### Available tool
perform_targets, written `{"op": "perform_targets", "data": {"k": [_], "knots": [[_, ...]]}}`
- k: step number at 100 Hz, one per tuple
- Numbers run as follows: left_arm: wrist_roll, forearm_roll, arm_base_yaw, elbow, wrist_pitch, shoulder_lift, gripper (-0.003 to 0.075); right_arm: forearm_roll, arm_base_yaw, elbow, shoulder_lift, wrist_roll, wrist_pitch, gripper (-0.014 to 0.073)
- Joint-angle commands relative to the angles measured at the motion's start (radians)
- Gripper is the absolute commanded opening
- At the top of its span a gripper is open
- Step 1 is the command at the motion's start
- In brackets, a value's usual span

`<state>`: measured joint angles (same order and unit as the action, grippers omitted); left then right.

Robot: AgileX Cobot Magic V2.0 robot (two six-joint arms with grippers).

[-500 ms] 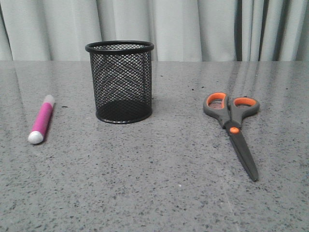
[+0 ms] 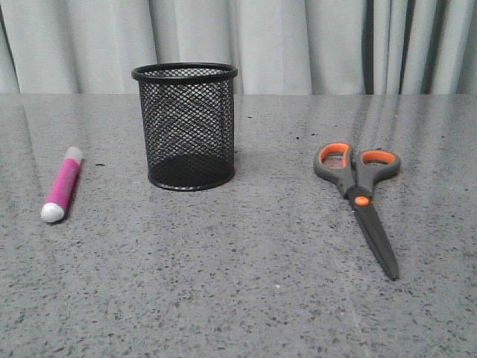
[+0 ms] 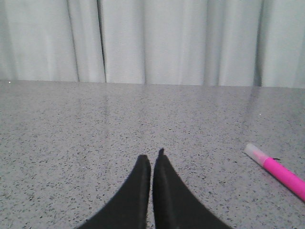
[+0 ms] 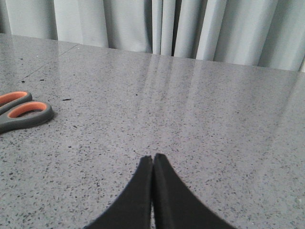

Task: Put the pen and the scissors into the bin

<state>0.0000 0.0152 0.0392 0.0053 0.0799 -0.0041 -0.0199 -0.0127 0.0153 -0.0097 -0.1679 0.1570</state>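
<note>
Front view: a grey speckled surface (image 2: 246,298) runs back to a pale pleated curtain (image 2: 298,45). The bin (image 2: 185,125), a round black wire-mesh cup, stands upright left of centre, and through the mesh nothing shows inside it. The pen (image 2: 61,184) lies flat on the surface to the left of the bin, well apart from it, its white rounded end nearest the camera and its pale cap pointing away. The scissors (image 2: 359,199) lie flat to the right of the bin, also well apart from it, blades together, the orange-lined handles on the far side and the dark tips pointing toward the camera. Neither arm shows in this view.

Left wrist view: the left claw (image 3: 152,160) hangs low over bare speckled surface, its two black fingers pressed together with only a hairline seam between them, holding nothing. The pen (image 3: 279,171) lies off to one side of it, not touching, with the cap end toward the curtain and the rest cut off by the picture's edge.

Right wrist view: the right claw (image 4: 153,158) is likewise closed on nothing, fingertips meeting above the surface. The scissors' handles (image 4: 21,112) show at the picture's edge, apart from the claw; the blades are out of frame.
</note>
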Motion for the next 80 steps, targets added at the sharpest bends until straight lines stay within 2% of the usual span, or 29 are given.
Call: {"op": "perform_targets", "data": {"k": [1,55,66,80], "knots": [[0.000,0.001,-0.002,0.024,-0.080,-0.030,-0.0020,0.008,-0.005,0.010,-0.025,-0.001,-0.075,-0.0057],[-0.006,0.016,-0.002,0.024,-0.080,-0.030,-0.0020,0.000,-0.005,0.010,-0.025,-0.001,-0.077,-0.0057],[-0.006,0.073,-0.002,0.024,-0.080,-0.030,-0.0020,-0.070,-0.005,0.010,-0.025,-0.001,-0.077,-0.0057],[-0.006,0.230,-0.002,0.024,-0.080,-0.030,-0.0020,-0.203,-0.005,0.010,-0.025,-0.001,-0.096,-0.0057]]}}
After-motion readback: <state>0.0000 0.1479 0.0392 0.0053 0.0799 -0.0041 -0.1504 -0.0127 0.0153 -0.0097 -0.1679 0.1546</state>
